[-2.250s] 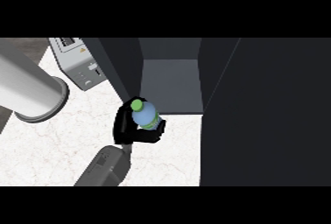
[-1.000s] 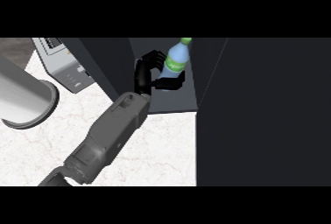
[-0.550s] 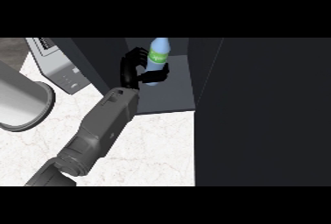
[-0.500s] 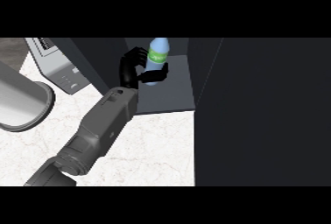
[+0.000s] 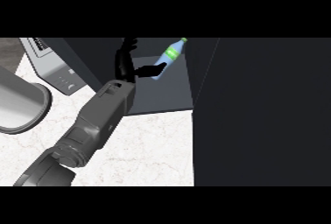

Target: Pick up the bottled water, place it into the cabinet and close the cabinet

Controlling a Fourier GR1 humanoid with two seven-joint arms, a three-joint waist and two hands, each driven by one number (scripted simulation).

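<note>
Bottled water (image 5: 168,58) inside the cabinet (image 5: 161,94), tilted, cap toward 1 o'clock, near the right wall; bare shelf floor at 6 o'clock; left hand (image 5: 131,65) released, fingers straight, thumb touching the bottle.

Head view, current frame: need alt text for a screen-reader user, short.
A tilted bottled water leans toward the right wall inside the open cabinet, with the thumb of an open hand touching its lower end. That hand's grey forearm reaches in from the lower left across a white marble counter; a dark cabinet door fills the right side.
</note>
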